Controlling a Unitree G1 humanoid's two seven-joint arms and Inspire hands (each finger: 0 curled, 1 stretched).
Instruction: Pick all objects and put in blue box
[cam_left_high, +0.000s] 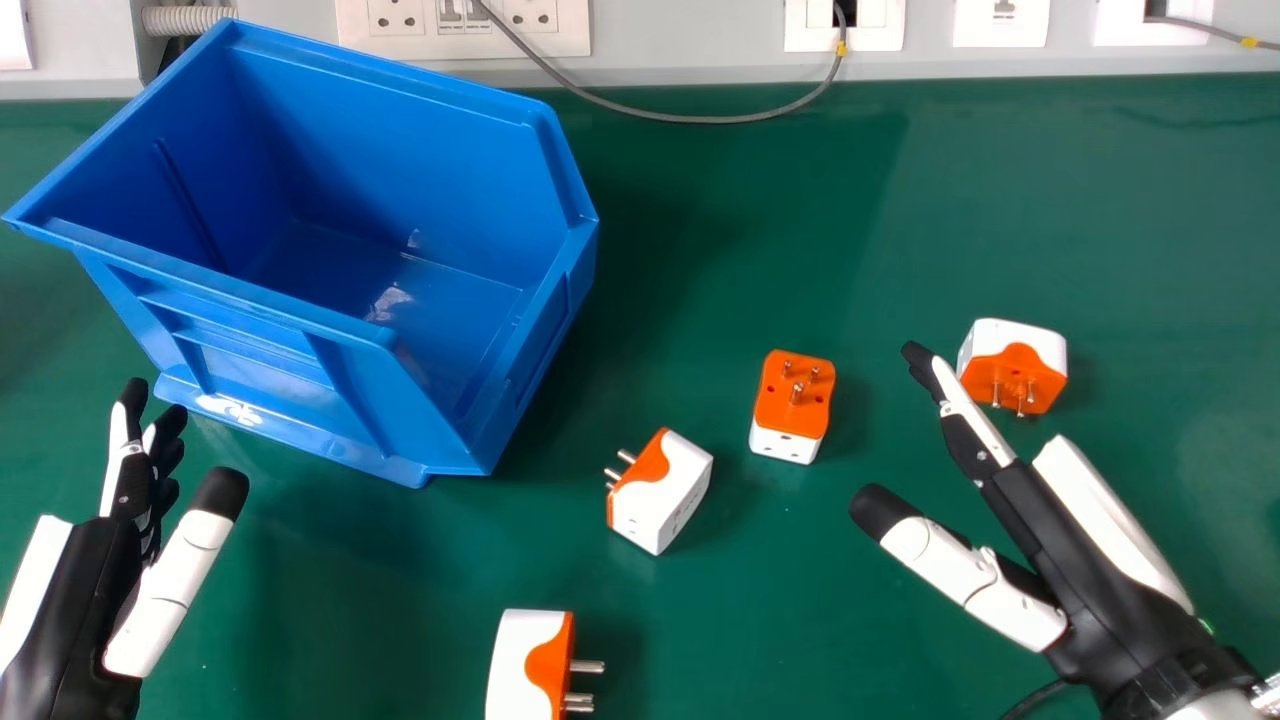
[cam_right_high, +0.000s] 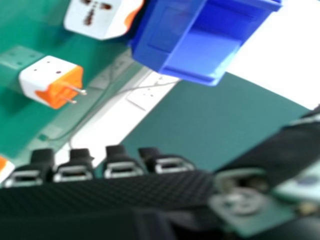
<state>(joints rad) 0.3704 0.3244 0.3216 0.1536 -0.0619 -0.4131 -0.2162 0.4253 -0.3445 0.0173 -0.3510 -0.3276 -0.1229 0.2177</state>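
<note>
In the head view the blue box stands at the upper left, with no adapter seen inside. Several white-and-orange plug adapters lie on the table: one right of the box, one with pins up, one farthest right, one near the bottom edge. My right hand is open, its fingertips just left of the farthest-right adapter. Open and empty, my left hand is below the box's left side. The right hand view has my right hand, an adapter and the blue box.
The green table runs back to a pale wall panel with sockets. A grey cable loops onto the table's back edge, right of the box.
</note>
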